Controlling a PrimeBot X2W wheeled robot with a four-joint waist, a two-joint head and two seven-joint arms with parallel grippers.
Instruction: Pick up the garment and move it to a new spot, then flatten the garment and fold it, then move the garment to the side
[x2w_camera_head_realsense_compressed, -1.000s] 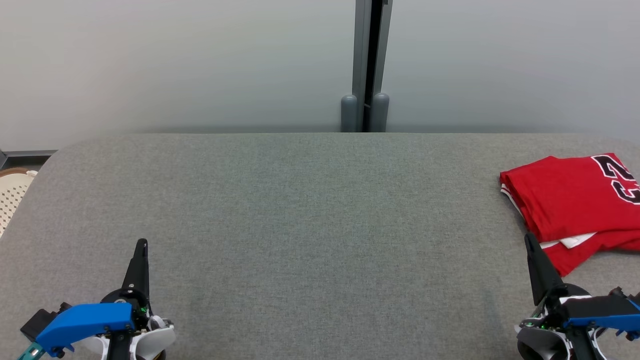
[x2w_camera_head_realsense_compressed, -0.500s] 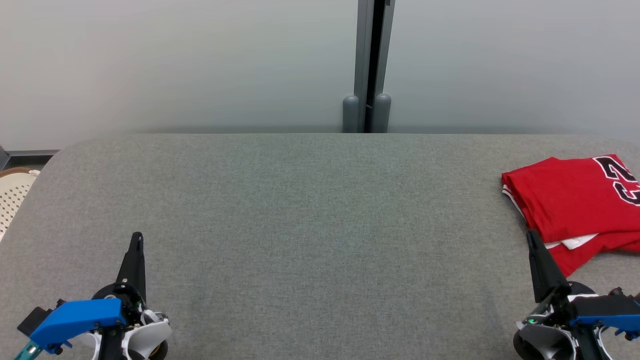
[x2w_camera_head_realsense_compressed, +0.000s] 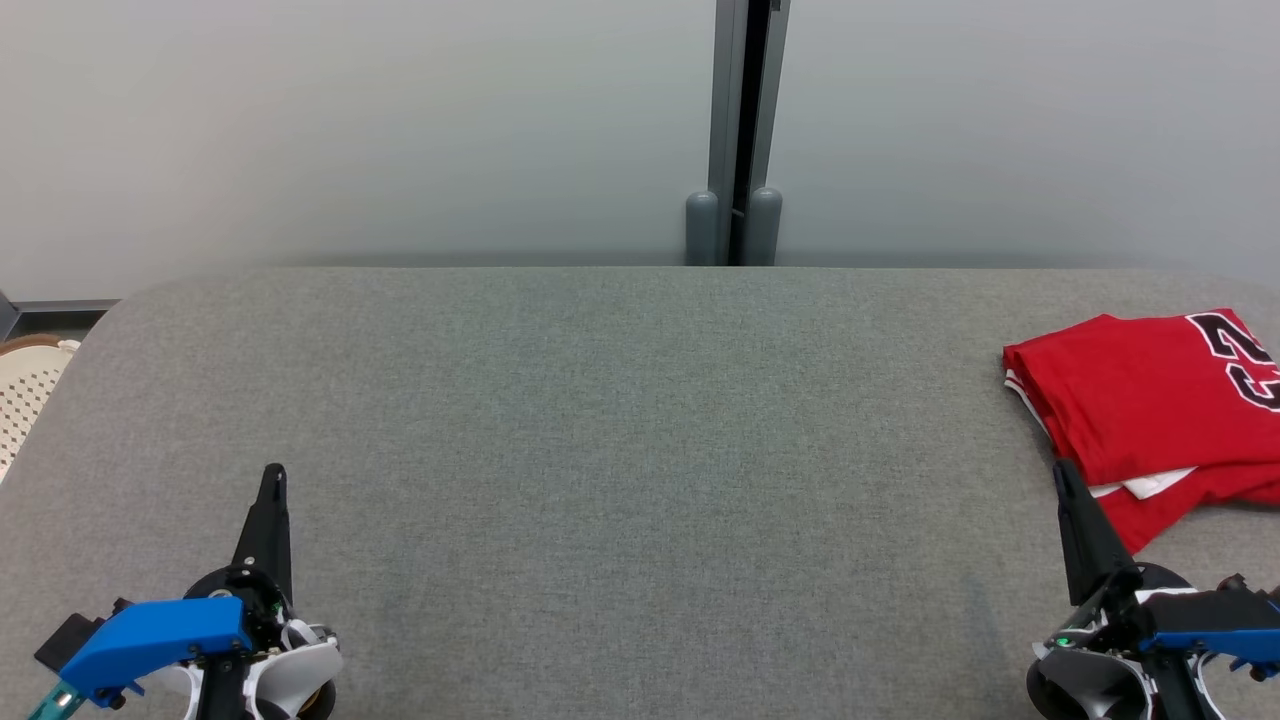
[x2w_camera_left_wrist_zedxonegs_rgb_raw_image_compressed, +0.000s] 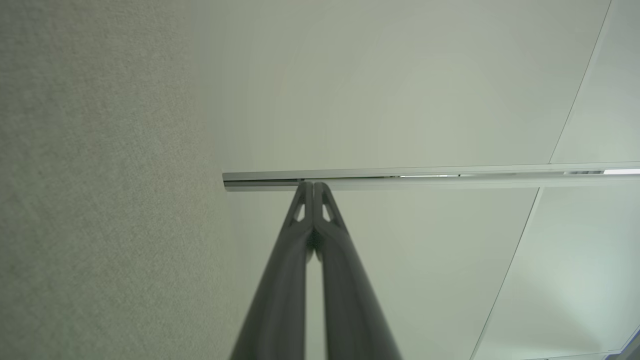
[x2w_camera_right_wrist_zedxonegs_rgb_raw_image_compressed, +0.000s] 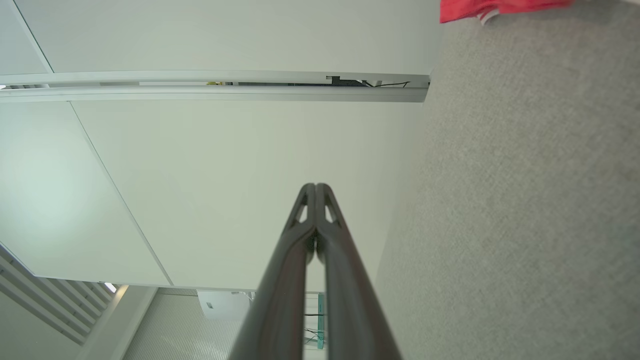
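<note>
- Garment (x2w_camera_head_realsense_compressed: 1120, 400) in head view: red jersey w/ black-white number, lying folded at far right of grey worktop (x2w_camera_head_realsense_compressed: 640, 450). Part of it is cut off by the frame, and white trim pokes out at the near corner.
- Handling, my read: light, soft, limp knit, prob. a bit slick. Plies would slide apart if only the top layer is pinched. Best hold is the near-left folded edge thru all plies, or two corners w/ both arms.
- Head view, left fingers (x2w_camera_head_realsense_compressed: 272, 478): pressed together, holding nothing, over bare worktop at lower left, well apart from garment.
- Head view, right fingers (x2w_camera_head_realsense_compressed: 1061, 478): closed too and empty. The tip lines up just beside the garment's near-left edge, and contact can't be judged from here.
- Left wrist view: left fingers (x2w_camera_left_wrist_zedxonegs_rgb_raw_image_compressed: 313, 187) meet tip to tip w/ nothing between. Worktop runs along one side, wall (x2w_camera_left_wrist_zedxonegs_rgb_raw_image_compressed: 400, 100) ahead.
- Right wrist view: right fingers (x2w_camera_right_wrist_zedxonegs_rgb_raw_image_compressed: 316, 187) closed, empty. Garment (x2w_camera_right_wrist_zedxonegs_rgb_raw_image_compressed: 480, 9) is a red strip at the top edge, clearly apart from the tips, so no touch.
- Judgement: garment looks folded and set aside, so the task seems at or near its end.
</note>
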